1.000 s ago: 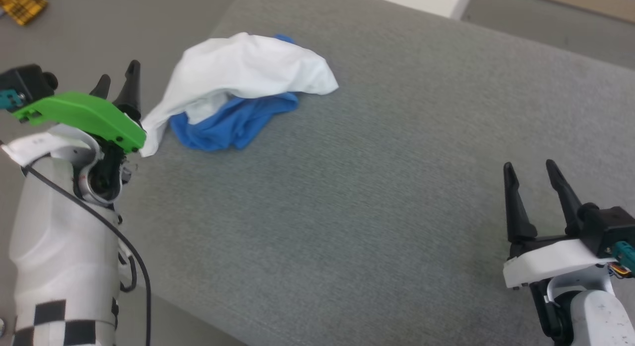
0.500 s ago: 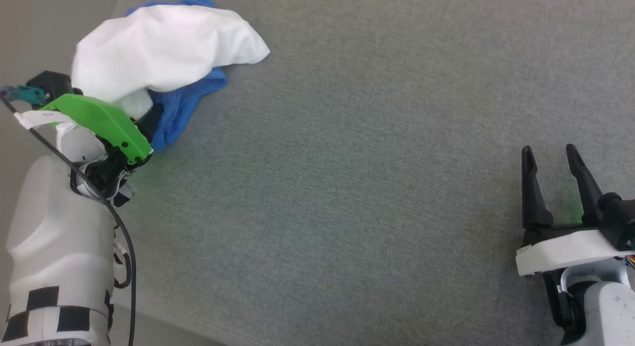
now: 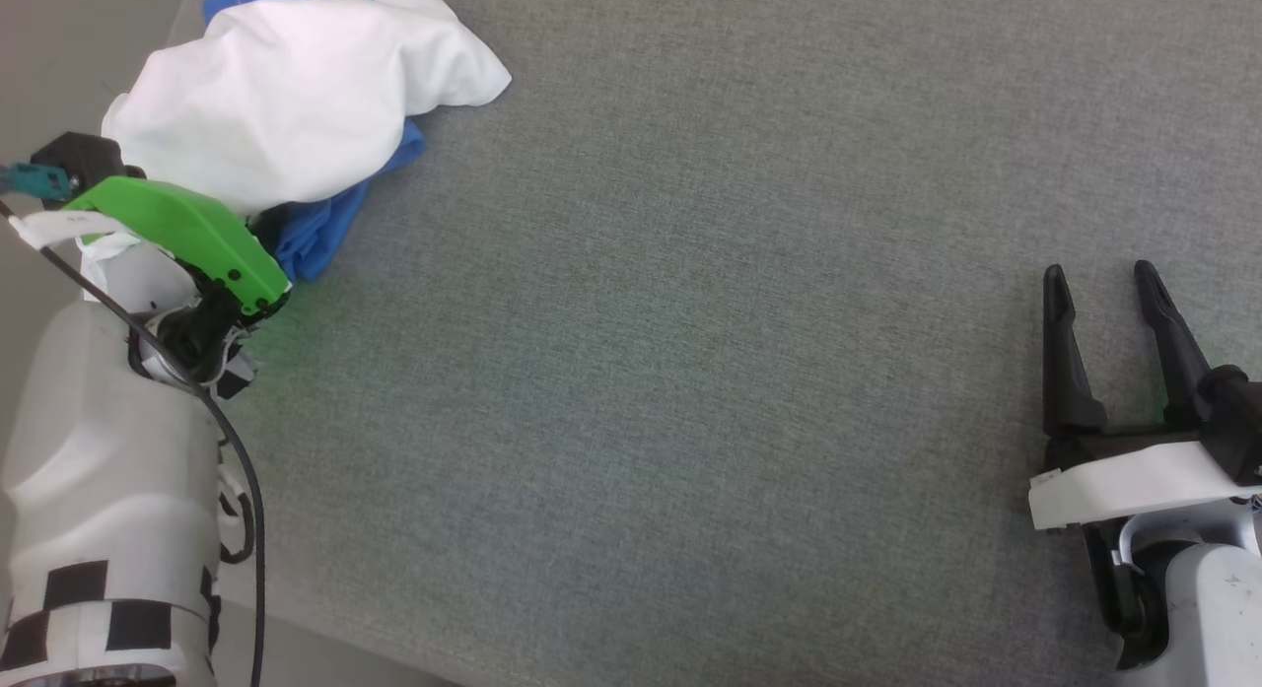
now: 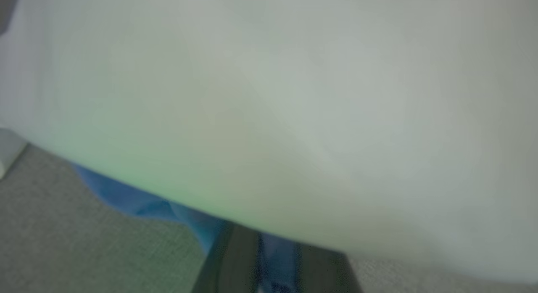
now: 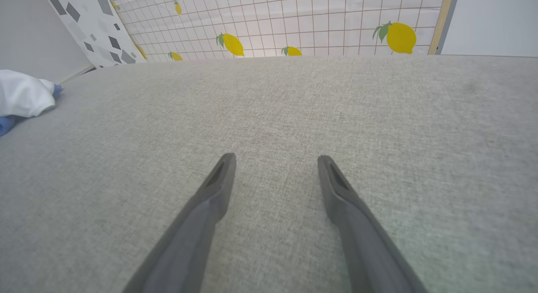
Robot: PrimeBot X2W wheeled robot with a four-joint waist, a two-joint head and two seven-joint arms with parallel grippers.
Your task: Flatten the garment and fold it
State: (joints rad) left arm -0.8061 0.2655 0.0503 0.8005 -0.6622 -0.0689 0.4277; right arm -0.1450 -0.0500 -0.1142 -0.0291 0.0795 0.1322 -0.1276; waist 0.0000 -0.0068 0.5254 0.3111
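The garment [image 3: 296, 96] lies bunched at the upper left of the head view, near the left edge of the grey surface [image 3: 690, 372]. Its white body is heaped over a blue part that spills out beneath. No print or collar can be made out in the heap.

The left gripper [image 3: 268, 224] is pushed in under the lower edge of the white cloth, behind its green cover [image 3: 187, 239]. In the left wrist view, white cloth [image 4: 269, 95] hangs blurred right before the lens. Blue cloth shows between the two finger bases at the bottom edge. The tips are hidden, so whether they are closed on cloth cannot be told.

The right gripper [image 3: 1099, 270] sits at the lower right, well apart from the garment. Its fingers are spread and hold nothing over bare surface.

The step in hand looks like the first pick-up, with flattening not yet begun. This move probably calls for a firm pinch on an edge or sleeve. The heap would then need lifting or dragging toward the middle, where the right gripper could take a second point to spread it. A pinch through several layers would likely keep it bunched.
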